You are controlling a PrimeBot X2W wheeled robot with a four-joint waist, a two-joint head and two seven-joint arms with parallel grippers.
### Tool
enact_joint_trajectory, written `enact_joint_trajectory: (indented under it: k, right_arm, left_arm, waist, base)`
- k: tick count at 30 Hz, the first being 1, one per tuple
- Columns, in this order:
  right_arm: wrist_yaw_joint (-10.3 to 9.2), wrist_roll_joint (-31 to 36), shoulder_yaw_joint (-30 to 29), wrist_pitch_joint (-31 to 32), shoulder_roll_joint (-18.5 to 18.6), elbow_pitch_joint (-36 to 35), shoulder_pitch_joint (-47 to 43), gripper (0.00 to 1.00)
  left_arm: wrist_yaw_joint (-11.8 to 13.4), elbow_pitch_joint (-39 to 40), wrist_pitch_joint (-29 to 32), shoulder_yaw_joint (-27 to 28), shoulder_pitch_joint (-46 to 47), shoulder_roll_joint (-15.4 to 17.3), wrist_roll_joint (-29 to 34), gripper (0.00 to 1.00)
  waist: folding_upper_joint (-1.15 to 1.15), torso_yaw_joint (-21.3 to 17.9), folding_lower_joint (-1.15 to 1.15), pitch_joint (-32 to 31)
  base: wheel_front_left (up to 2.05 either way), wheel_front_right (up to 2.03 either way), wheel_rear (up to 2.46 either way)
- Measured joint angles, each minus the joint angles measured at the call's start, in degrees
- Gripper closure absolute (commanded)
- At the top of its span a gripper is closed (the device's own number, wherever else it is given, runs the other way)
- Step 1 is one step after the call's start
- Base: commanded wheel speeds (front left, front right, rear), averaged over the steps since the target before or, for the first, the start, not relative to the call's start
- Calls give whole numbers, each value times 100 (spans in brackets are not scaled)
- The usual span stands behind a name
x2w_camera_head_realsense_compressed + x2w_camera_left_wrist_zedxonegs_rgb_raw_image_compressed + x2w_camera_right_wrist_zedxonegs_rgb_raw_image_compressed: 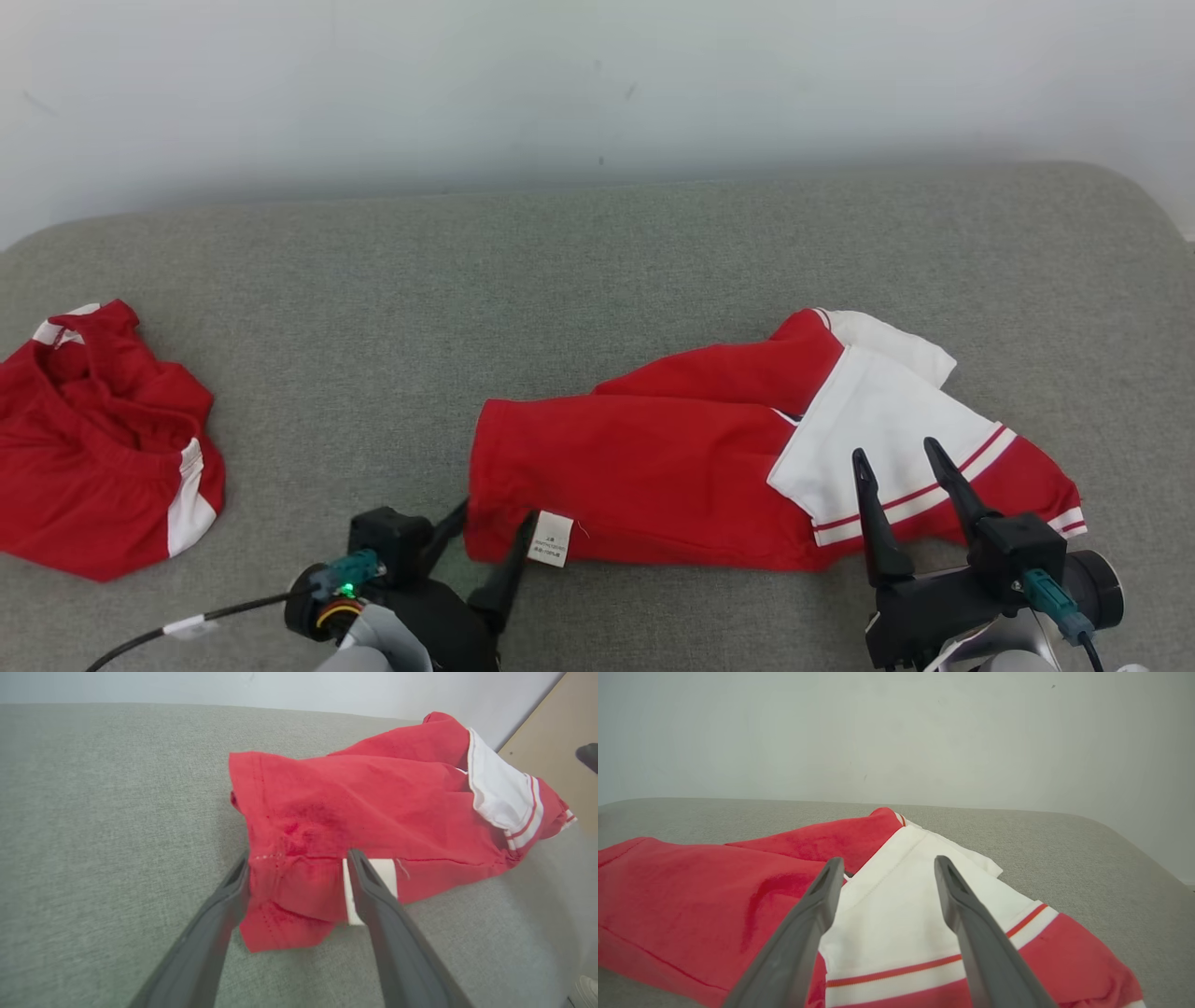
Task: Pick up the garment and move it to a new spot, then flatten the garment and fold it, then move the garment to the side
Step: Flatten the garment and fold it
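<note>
Head view: two garments [653, 476] [103, 448], two grippers [497, 513] [894, 450], seemingly parted.

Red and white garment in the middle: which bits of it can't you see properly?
Label: print too small in the head view; in the left wrist view one finger of the left gripper covers part.
Garment underside: hidden against the grey cushion.
Striped hem: head view, partly behind the right gripper.

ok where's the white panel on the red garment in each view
Head view: white panel right of centre, behind the right end effector.
Left wrist view: upper right.
Right wrist view: centre, between the fingers.
Shared landmark: the garment's red body beside it.
</note>
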State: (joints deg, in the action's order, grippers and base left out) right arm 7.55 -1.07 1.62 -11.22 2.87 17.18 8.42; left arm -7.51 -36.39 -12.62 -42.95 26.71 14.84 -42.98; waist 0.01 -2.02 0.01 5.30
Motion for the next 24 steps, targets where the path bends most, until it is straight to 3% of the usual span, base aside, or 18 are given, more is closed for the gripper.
enact_joint_trajectory:
  k: [8, 18, 19, 20, 21, 22, 24]
  right_arm:
    - [0, -37, 1, -12, 0, -15, 1, 0]
    - [0, -96, 74, -35, 0, 11, 3, 0]
    - [0, -96, 80, -33, 0, 13, 7, 0]
    - [0, -96, 82, -33, -1, 15, 11, 0]
    - [0, -96, 79, -33, -1, 19, 13, 0]
    - [0, -96, 67, -34, 0, 24, 13, 0]
    - [0, -96, 43, -37, 0, 36, 13, 0]
  left_arm:
    - [0, 107, -153, -420, 44, -26, 21, 0]
    - [45, -370, -199, -409, 397, -138, 84, 0]
    - [45, -421, -199, -403, 469, -149, 90, 19]
    - [45, -480, -198, -396, 531, -167, 90, 72]
    - [45, -526, -189, -392, 580, -181, 89, 95]
    - [45, -560, -182, -392, 626, -199, 86, 100]
    - [44, -622, -143, -392, 675, -219, 59, 100]
  waist:
    - [0, 89, -1, -41]
    - [0, 70, -1, 13]
    - [0, 55, -1, 22]
    - [0, 40, -1, 30]
    - [0, 25, -1, 37]
    - [0, 11, -1, 42]
    - [0, -12, -1, 45]
  base:
    - [0, 0, 0]
    - [0, 0, 0]
    - [0, 0, 0]
    - [0, 0, 0]
    - [0, 0, 0]
    - [0, 0, 0]
    - [0, 0, 0]
